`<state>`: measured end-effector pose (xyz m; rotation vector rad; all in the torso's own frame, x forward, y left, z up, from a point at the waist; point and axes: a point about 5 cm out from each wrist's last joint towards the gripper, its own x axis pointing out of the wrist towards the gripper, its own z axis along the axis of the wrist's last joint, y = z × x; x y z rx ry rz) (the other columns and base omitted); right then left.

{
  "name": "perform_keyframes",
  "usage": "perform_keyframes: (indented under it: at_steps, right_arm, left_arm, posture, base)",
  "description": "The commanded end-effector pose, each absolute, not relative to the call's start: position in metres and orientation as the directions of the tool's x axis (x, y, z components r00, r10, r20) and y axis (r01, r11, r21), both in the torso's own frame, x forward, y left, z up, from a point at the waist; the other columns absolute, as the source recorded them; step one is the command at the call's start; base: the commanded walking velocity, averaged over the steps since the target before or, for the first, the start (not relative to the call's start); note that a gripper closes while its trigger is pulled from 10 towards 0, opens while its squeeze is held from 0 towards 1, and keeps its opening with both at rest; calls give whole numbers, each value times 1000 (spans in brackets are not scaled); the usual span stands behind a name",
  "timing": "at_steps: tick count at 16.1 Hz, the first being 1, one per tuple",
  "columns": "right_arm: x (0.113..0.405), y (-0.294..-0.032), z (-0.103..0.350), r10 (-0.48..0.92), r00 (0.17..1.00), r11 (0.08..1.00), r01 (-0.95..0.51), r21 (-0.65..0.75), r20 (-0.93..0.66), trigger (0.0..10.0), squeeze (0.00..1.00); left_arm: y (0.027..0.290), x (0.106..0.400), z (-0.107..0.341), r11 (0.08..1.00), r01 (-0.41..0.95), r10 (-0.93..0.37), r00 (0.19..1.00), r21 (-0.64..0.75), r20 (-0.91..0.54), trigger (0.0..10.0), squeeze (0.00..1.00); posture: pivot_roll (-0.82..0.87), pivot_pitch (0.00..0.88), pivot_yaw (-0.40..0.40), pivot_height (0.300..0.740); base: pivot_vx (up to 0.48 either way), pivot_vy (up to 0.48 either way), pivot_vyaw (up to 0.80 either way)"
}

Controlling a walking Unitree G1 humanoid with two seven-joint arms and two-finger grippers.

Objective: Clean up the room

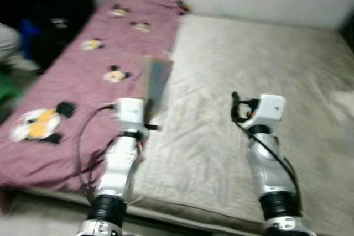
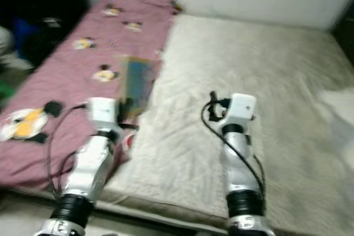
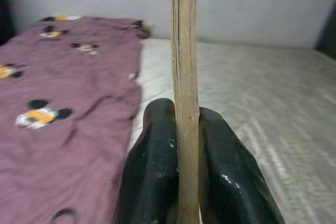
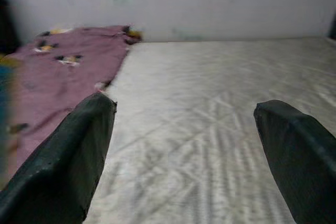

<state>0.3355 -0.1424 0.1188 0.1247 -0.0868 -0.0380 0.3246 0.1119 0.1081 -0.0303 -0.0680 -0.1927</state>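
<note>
Nearest, the left gripper (image 3: 186, 145) pinches a thin book (image 1: 155, 84) by its lower edge, upright over the seam where the purple cartoon blanket (image 1: 83, 81) meets the bare mattress (image 1: 265, 70), presumably lifted for tidying away. Right of it, the right gripper (image 4: 184, 145) hovers spread wide, empty, above the mattress.

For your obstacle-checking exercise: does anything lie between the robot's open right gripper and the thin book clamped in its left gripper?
Nothing visible does. The right gripper hangs open over bare mattress. The left gripper pinches the book upright near the edge of the purple blanket. Between them only mattress shows.
</note>
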Motion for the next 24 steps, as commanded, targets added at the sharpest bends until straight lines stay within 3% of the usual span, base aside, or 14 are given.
perform_keyframes:
  at_steps: [1, 4, 11, 19, 22, 24]
  right_arm:
    - [337, -129, 123, 4, 996, 993, -14, 114, 87, 10000, 0]
    - [337, -131, 122, -3, 997, 994, -6, 112, 78, 10000, 0]
    - [343, -125, 127, 1, 997, 994, -10, 106, 83, 10000, 0]
    - [347, -116, 130, 18, 996, 994, -28, 105, 91, 10000, 0]
    - [349, -116, 131, 17, 995, 994, -26, 103, 94, 10000, 0]
    - [343, -130, 130, 42, 993, 998, -48, 49, 113, 10000, 0]
  left_arm:
    - [135, 326, 117, 994, 105, -103, 987, -15, 123, 10000, 0]
    - [132, 326, 118, 993, 113, -110, 987, -17, 121, 10000, 0]
    - [115, 331, 122, 990, 137, -132, 983, -32, 128, 10000, 0]
    - [115, 332, 122, 988, 144, -135, 983, -63, 125, 10000, 0]
    - [116, 334, 123, 988, 139, -130, 983, -66, 129, 10000, 0]
    - [138, 327, 120, 996, 93, -91, 986, -3, 139, 10000, 0]
  posture:
    - [-53, 0, -26, 740]
    - [-59, 0, -24, 740]
    - [-59, 0, -27, 740]
    - [-58, 0, -21, 740]
    - [-57, 0, -25, 740]
    - [-50, 0, -27, 740]
  base:
    - [0, 0, 0]
    - [0, 0, 0]
    - [0, 0, -755]
    - [0, 0, 0]
    - [0, 0, 0]
    - [0, 0, 0]
